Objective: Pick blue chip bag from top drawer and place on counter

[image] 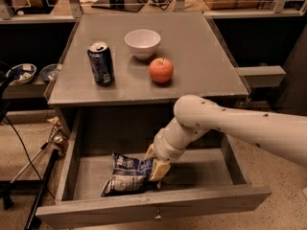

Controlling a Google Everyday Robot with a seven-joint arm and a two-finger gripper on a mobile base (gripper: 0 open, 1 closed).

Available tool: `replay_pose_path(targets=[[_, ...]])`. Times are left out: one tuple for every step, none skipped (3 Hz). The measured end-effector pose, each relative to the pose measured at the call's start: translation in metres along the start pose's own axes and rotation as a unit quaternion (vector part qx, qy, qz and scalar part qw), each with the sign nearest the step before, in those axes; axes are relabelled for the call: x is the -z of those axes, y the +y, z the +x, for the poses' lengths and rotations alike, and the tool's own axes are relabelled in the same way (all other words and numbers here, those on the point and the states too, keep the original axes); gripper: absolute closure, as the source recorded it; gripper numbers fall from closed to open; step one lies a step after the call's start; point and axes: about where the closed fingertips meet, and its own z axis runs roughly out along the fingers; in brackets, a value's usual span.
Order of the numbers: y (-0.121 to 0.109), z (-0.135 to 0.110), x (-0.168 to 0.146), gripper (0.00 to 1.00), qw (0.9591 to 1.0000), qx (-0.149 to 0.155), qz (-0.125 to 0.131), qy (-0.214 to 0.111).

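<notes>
The counter [204, 56] is showing as a flat, matte grey square top in the upper middle of the frame, its front edge looking worn and pale. A dark blue soda can [101, 63] is standing upright on its left part, a smooth white round bowl [142, 43] is sitting behind and to the right of the can, and a glossy red apple [161, 70] is resting just in front of the bowl, apart from it.

Below the counter the top drawer [153, 206] is standing pulled out across the lower half of the frame: grey wood, shallow, with low walls, a plain floor and a small metal knob [156, 216] in the middle of its front.

The blue chip bag [125, 174] is lying flat on the drawer floor, left of centre and near the front wall. It is crinkly foil, dark blue along its upper part and whitish silver lower down, with pale printing.

The smooth white arm [230, 126] is reaching in from the right edge of the frame and bending down into the drawer. The gripper [156, 163], tan at its tip, is sitting low at the right end of the bag and touching it there; whether it is closed on the foil cannot be told
</notes>
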Motion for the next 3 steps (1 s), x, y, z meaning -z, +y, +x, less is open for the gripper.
replay_pose_path(targets=[[-0.001,-0.002,0.031,1.00,0.9994,-0.013,0.021,0.024],[-0.003,-0.001,0.064,1.00,0.9976,-0.025,0.034,0.055],[0.003,0.005,0.096,1.00,0.9948,-0.045,0.044,0.080]])
